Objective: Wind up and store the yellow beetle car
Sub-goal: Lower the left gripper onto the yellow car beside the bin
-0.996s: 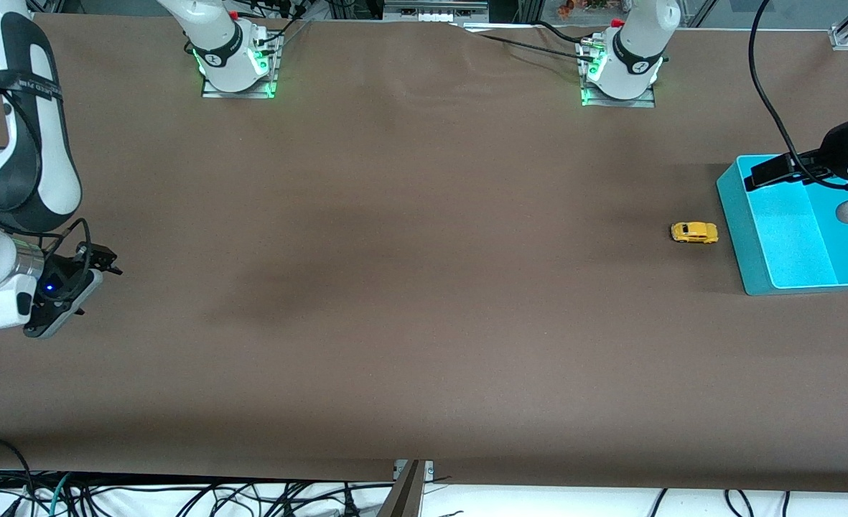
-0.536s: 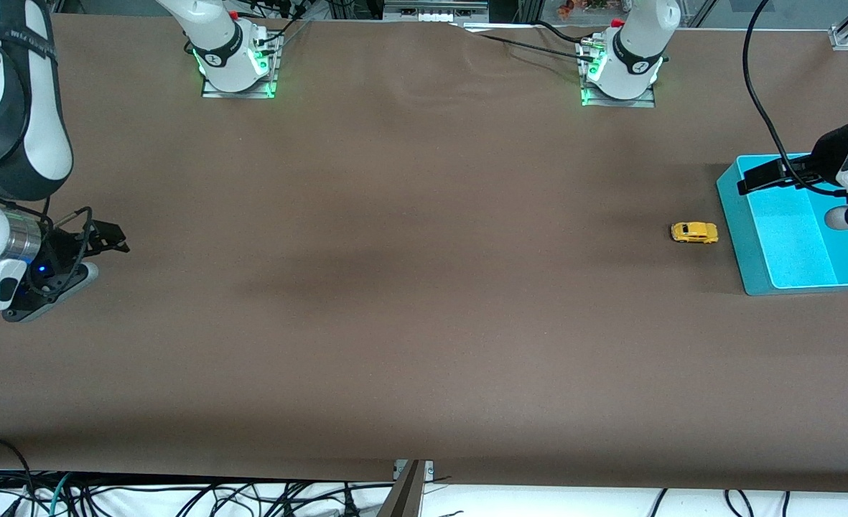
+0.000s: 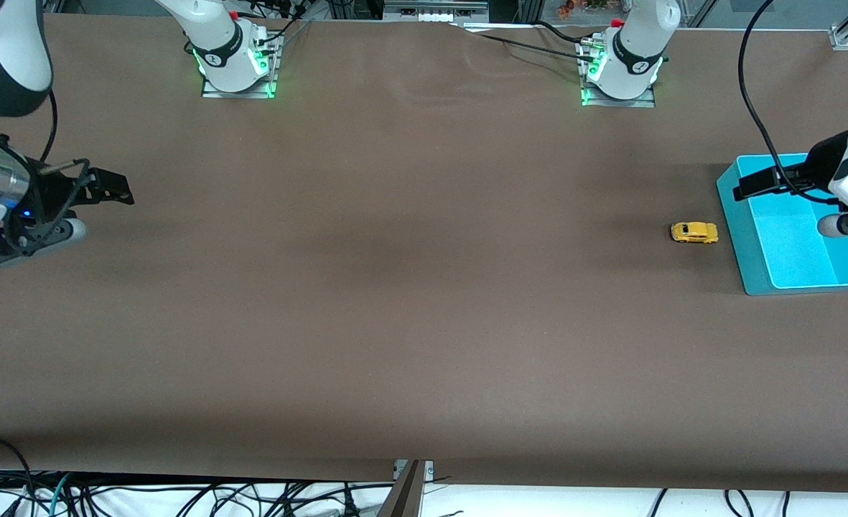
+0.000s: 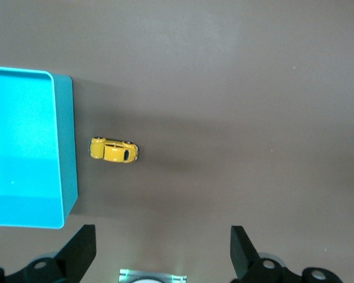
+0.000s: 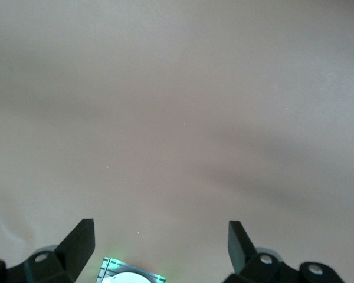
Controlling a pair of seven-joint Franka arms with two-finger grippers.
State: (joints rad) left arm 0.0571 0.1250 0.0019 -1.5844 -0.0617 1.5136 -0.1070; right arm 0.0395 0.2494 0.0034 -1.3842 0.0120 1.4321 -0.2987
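The yellow beetle car (image 3: 694, 233) stands on its wheels on the brown table, just beside the turquoise bin (image 3: 736, 222) at the left arm's end. In the left wrist view the car (image 4: 113, 150) lies next to the bin's wall (image 4: 66, 147). My left gripper (image 3: 750, 185) is open and empty, up in the air over the bin's rim; its jaws (image 4: 163, 242) stand wide apart. My right gripper (image 3: 108, 188) is open and empty over bare table at the right arm's end, and its wrist view (image 5: 161, 236) shows tabletop and part of an arm base.
The bin holds nothing. The two arm bases (image 3: 237, 64) (image 3: 621, 72) with green lights stand along the table's edge farthest from the front camera. A black cable (image 3: 754, 86) hangs above the bin. Loose cables lie below the table's near edge.
The right arm has lifted and drawn its gripper toward the bases' side of the table. The left gripper has shifted slightly over the bin's rim. The car has not moved.
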